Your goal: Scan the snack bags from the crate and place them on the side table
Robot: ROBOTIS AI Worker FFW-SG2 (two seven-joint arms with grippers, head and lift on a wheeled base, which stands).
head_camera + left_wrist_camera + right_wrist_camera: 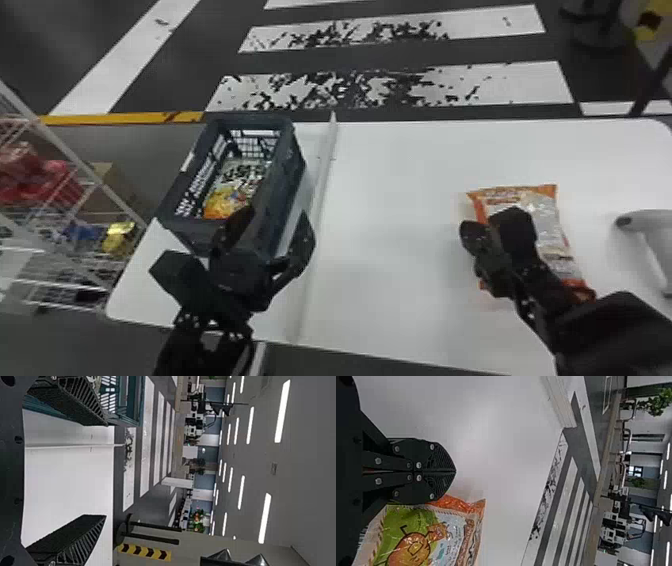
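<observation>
Right gripper (pixel 455 471): fingers pressed together, tips meeting, nothing seen between them; sits over the snack bag (pixel 547 215), close by its orange edge, though contact can't be told. Bag lies flat on the white table (pixel 400 225), broad printed face up, orange bands at both ends. Looks light; glossy film, creased, likely slippery against hard fingers. Body probably soft and air-padded, contents likely crisp and easily crushed, so no deep squeeze across the middle. Best hold, by my reckoning: a crimped end seal, or a gentle gather of slack film near one edge, fingers parted first and brought down either side. Risk: tips skate over the film and push the bag along instead of pinching it. Held by one end it will likely sag and swing, code face wandering; a slow turn should help the read. Farther right, a pale scanner (pixel 645 227), apart from the bag. Across on the left side, left gripper (pixel 105 470) spread wide, empty, at the near end of the dark crate (pixel 287 192). Inside, a yellow-orange bag (pixel 220 202) nearest; crate walls leave little room, so a top edge would be the grip there.
</observation>
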